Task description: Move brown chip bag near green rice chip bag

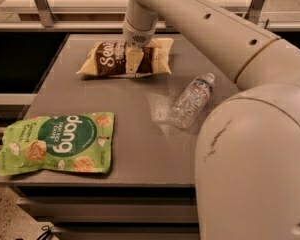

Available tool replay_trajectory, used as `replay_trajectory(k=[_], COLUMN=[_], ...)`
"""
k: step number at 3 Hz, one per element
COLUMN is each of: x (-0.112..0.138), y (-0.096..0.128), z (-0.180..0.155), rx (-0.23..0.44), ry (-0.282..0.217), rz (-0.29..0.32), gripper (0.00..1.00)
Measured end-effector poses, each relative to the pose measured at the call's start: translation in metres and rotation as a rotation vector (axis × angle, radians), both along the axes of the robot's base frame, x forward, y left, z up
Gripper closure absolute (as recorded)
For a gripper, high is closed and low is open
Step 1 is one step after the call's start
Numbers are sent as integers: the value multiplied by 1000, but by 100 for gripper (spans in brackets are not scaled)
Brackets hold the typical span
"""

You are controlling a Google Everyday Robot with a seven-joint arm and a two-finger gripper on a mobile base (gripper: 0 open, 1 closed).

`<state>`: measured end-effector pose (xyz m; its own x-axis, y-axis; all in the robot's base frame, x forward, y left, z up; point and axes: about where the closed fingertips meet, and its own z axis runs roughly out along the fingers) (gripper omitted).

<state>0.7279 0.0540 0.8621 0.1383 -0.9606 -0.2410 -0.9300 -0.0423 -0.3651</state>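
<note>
The robot's pale shell [255,169] fills the lower right of the camera view, scuffed with a dark crack-like mark. Its arm [215,29] rises from there and runs up and left across the top of the scene.

Beneath it lies a grey-brown table [140,149] with a matt top, seen from above. A lower ledge of the same colour shows under the front edge.

The green rice chip bag [57,143] lies flat at the table's near left corner, and its left end hangs a little over the edge. Its dark green circle with the white word "dang" faces up.

The brown chip bag [107,61] lies at the far side of the table, near the middle of the back edge and well apart from the green bag. Its long side runs left to right, with the dark panel and white script facing up and the cream ends crinkled.

A clear plastic water bottle [191,100] lies on its side to the right of the table's centre, its cap pointing up and right. It touches neither bag.

The gripper [135,59] reaches down from the arm's round wrist onto the middle of the brown chip bag and touches its top face. I cannot tell whether it has the bag pinched or merely rests on it.

Behind the table stand a pale counter and slanted metal struts [40,4], and a speckled floor [5,219] shows at the lower left.
</note>
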Motion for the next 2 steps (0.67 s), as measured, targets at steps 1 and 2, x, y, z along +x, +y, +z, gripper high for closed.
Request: replay_trajectory(k=[1,2], x=[1,-2], y=[0,1], z=[16,40], rx=[-1,11], ry=[-16,-34], rz=[15,47], gripper=[64,87])
